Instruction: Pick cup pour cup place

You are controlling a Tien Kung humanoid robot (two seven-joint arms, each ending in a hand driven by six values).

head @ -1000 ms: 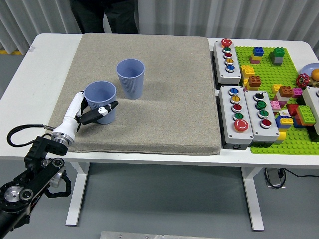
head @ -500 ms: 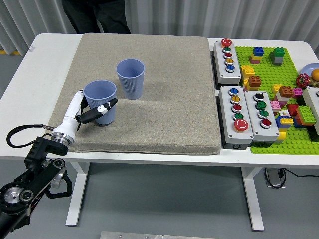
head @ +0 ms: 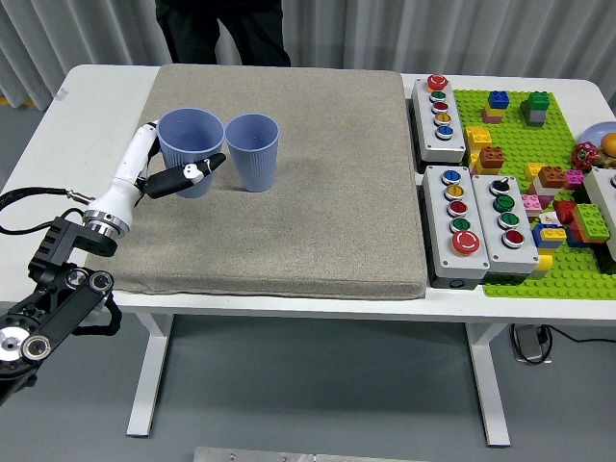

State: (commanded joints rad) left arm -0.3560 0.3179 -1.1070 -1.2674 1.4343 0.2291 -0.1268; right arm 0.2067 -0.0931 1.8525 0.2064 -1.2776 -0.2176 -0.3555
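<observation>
Two blue ribbed plastic cups show in the head view. My left hand (head: 166, 166) is shut on one cup (head: 191, 146) and holds it upright, lifted above the grey mat (head: 289, 221), close to the left of the second cup (head: 253, 150). The second cup stands upright on the mat. The two cups nearly touch. I cannot see what is inside either cup. My right arm is out of view.
Grey button boxes (head: 439, 108) (head: 479, 221) lie right of the mat. A green baseplate (head: 544, 173) with several coloured bricks fills the far right. A person in dark clothes (head: 223, 29) stands at the table's far side.
My left hand has lifted its cup off the mat and carried it up and back, next to the second cup. The person at the far side has shifted to the right.
</observation>
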